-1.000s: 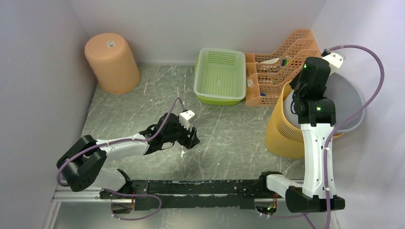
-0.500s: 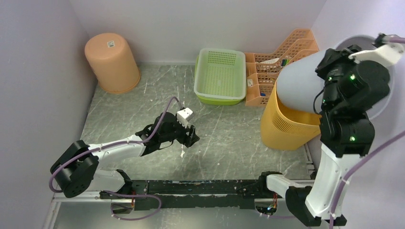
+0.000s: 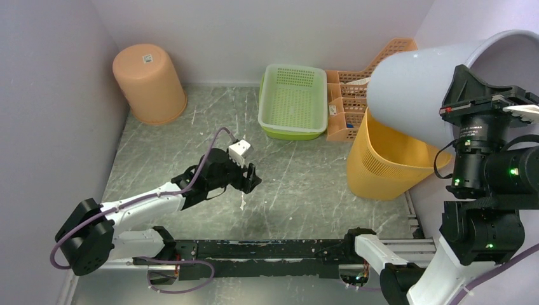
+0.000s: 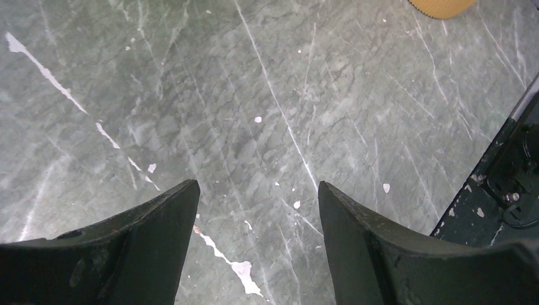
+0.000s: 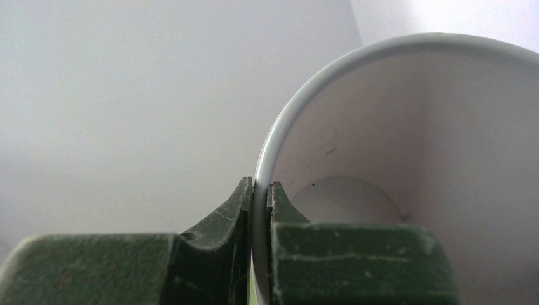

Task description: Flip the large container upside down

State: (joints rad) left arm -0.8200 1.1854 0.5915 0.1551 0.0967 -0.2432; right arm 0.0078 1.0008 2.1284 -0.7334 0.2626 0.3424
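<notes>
From above, the bin point(image 3: 413, 89) hangs in the air at the right rear, lying nearly on its side. Its long axis runs from lower left to upper right. The closed base faces left, toward the middle of the desk point(image 3: 305, 184), and the mouth faces the right wall. Its lower side overlaps the mouth of the upright yellow basket point(image 3: 388, 171); whether the two touch cannot be told. The bin's rim sits close to the right wall and the top edge of the view. The right arm's fingers show at the rim here.

A green tray point(image 3: 292, 101) and an orange rack point(image 3: 346, 111) stand along the back wall, just left of the bin. An upturned peach bucket point(image 3: 149, 82) is in the far left corner. The left end effector point(image 3: 251, 178) hovers low over mid-desk, and bare marble lies between it and the basket.

In the left wrist view, the left end effector point(image 4: 257, 190) has its fingers point(image 4: 159, 241) wide apart with only veined marble between them. The base rail is at the right edge.

In the right wrist view, the right end effector point(image 5: 259, 190) is clamped on the bin point(image 5: 394, 127) at its rim, one finger outside the wall and one inside. The round bottom shows deep within, and plain wall fills the left.
</notes>
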